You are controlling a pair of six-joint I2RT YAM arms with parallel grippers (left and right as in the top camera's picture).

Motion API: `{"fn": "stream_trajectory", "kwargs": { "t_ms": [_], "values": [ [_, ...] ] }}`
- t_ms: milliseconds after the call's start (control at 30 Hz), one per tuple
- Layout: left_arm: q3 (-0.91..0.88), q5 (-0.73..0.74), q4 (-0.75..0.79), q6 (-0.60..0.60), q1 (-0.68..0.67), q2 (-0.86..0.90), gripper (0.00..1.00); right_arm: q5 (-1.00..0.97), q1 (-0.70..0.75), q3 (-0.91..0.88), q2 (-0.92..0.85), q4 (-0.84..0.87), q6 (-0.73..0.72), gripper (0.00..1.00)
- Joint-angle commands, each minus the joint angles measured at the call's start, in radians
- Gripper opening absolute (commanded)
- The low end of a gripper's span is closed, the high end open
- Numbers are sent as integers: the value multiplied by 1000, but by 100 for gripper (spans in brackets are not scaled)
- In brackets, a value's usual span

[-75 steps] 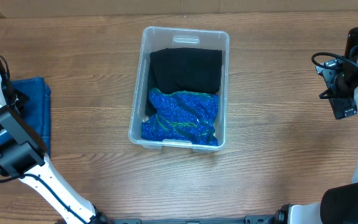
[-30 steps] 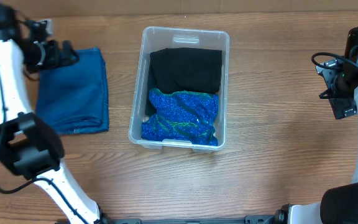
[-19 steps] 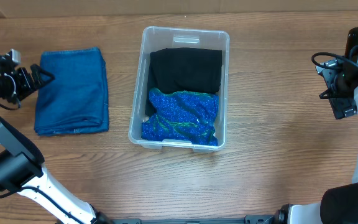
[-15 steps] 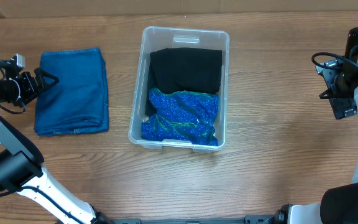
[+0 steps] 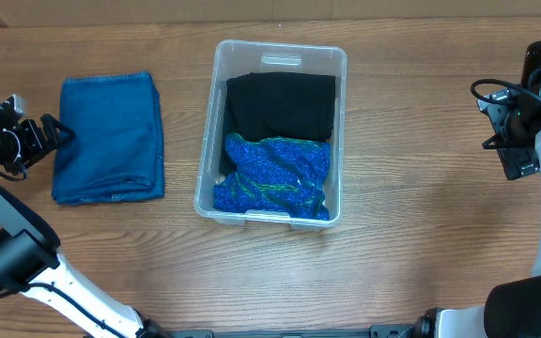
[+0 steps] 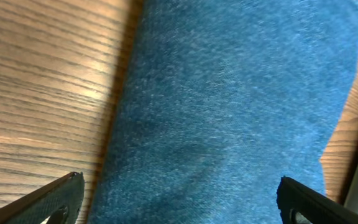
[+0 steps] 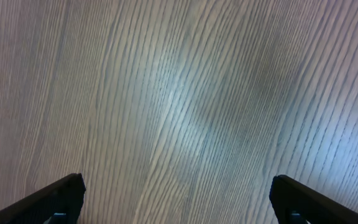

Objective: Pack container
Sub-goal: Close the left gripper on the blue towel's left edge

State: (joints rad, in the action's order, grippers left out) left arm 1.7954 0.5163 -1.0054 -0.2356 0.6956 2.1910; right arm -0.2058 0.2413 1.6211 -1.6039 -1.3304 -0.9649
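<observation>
L end effector (image 5: 53, 132), open, has backed off blue cloth (image 5: 109, 138), now on surface (image 5: 421, 263) beside container (image 5: 280, 49); unpacked yet. R end effector (image 7: 179, 190) open too.

Wooden table (image 5: 421, 235): container (image 5: 281, 62), blue cloth (image 5: 109, 137)

**A:** Overhead is bright and even, the light seems to come from above, and it's sharp edge to edge. Shadows are faint, just a thin soft one hugging the container (image 5: 244, 47). The black cloth (image 5: 281, 105) inside goes so dark you lose all detail.

**B:** Wrist cams are rougher tho. Left one is soft and grainy on the blue cloth (image 6: 229, 112), with a warm shiny patch on the table (image 6: 42, 81). Right wrist has a pale washed-out glare band running across the wood, dimmer toward the left side and corners.
</observation>
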Motion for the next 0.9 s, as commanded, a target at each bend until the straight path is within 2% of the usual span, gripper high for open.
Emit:
{"fn": "stream_trajectory", "kwargs": {
  "t_ms": [0,333,867],
  "values": [
    [-9,-15,-4,8,5,71,100,-3,2,1,3,2,-5,100],
    [-9,163,15,-19,2,128,100,-3,2,1,3,2,-5,100],
    [-21,154,4,-31,-48,204,100,-3,2,1,3,2,-5,100]
  ]
}}
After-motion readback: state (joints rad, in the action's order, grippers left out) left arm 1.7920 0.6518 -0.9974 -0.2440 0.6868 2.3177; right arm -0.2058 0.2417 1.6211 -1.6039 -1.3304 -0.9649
